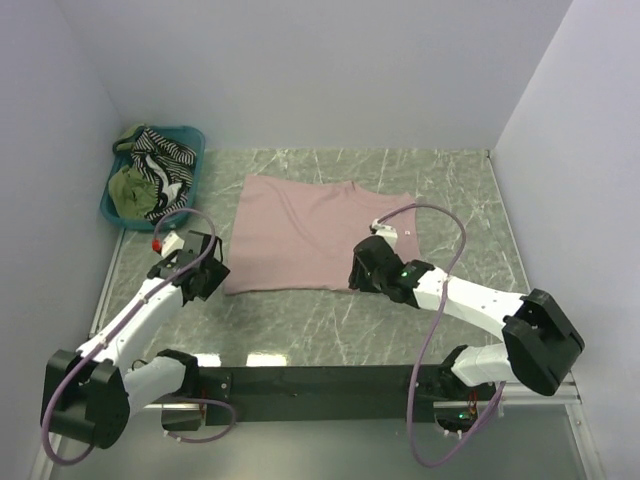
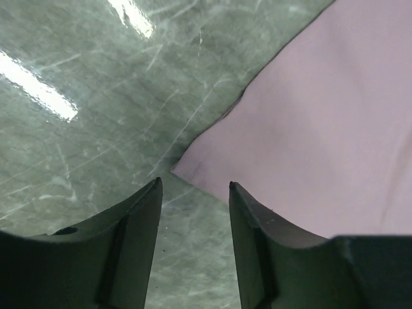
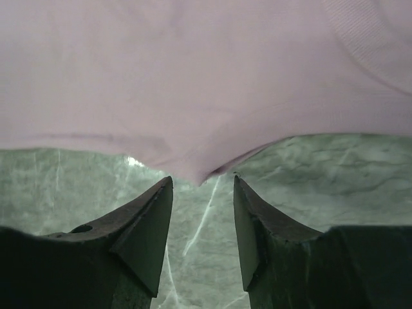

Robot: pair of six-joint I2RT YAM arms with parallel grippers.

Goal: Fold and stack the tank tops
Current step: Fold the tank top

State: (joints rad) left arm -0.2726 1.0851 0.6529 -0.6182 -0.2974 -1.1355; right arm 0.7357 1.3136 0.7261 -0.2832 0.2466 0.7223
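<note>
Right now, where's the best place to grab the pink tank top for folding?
The near-left corner, approached low from the robot's side: the pink tank top lies flat, and that corner points straight between the open fingers of the left gripper.

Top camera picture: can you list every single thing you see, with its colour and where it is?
pink tank top: 1, dusty pink, spread flat mid-table
basket: 1, teal, far left corner of the table
striped tank top: at least 1, black and white, bunched in the basket
green tank top: 1, olive, bunched in the basket's near end
table: 1, grey-green marble pattern, under everything
cables: 2, lilac, one looping along each arm
left arm: 1, white and black, near left
right arm: 1, white and black, near right
left gripper: 1, black, open at the pink top's near left corner
right gripper: 1, black, open at the pink top's near right edge
</note>
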